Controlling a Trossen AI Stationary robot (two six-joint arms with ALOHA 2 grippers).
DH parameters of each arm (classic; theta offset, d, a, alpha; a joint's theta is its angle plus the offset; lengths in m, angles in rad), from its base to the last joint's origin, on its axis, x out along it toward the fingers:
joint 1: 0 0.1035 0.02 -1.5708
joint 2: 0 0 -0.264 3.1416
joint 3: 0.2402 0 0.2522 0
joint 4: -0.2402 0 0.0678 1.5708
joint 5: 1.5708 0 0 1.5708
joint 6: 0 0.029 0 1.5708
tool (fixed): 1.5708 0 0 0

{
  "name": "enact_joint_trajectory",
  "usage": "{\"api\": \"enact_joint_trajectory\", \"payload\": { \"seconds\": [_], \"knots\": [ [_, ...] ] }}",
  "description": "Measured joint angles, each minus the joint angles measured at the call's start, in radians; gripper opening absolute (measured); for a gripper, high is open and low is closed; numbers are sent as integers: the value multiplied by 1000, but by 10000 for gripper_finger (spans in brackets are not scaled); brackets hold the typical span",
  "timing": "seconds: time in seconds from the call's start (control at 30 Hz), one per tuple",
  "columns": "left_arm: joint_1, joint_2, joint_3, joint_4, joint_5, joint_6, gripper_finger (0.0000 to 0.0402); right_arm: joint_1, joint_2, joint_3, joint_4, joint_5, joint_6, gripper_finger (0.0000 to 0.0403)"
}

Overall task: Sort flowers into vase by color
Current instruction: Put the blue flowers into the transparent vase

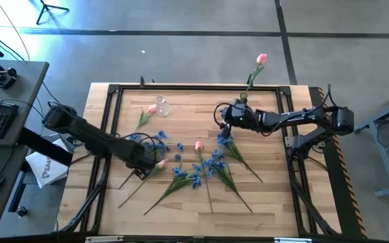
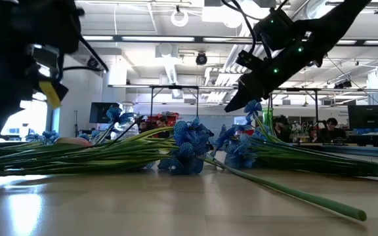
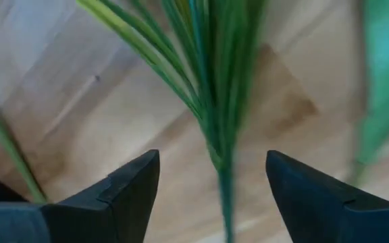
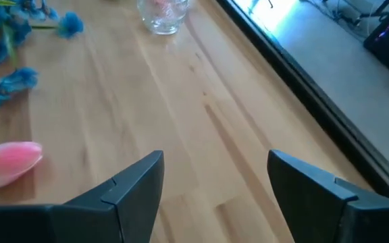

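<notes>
Sorting barely begun: most flowers lie loose on the surface (image 1: 275,202).
One pink tulip (image 1: 261,59) stands in the far-edge vase; blue flowers (image 1: 211,162) and pink ones remain scattered. Left gripper (image 3: 213,177) fingers apart astride a stem; right gripper (image 4: 215,177) fingers apart, empty.

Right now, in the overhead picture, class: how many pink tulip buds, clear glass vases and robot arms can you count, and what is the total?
Pink tulip buds: 4
Clear glass vases: 2
Robot arms: 2
Total: 8
</notes>
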Motion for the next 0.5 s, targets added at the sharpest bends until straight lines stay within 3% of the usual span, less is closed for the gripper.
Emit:
{"api": "enact_joint_trajectory", "payload": {
  "seconds": [0.13,0.37,0.5],
  "knots": [
    [35,63,5,12,-3,101,188,40,-42,-1,-64,1,51,258],
    [122,130,7,72,101,295,32,146,-213,-1,-231,81,127,258],
    [139,66,1,83,59,304,12,215,-282,-13,-277,144,187,258]
  ]
}}
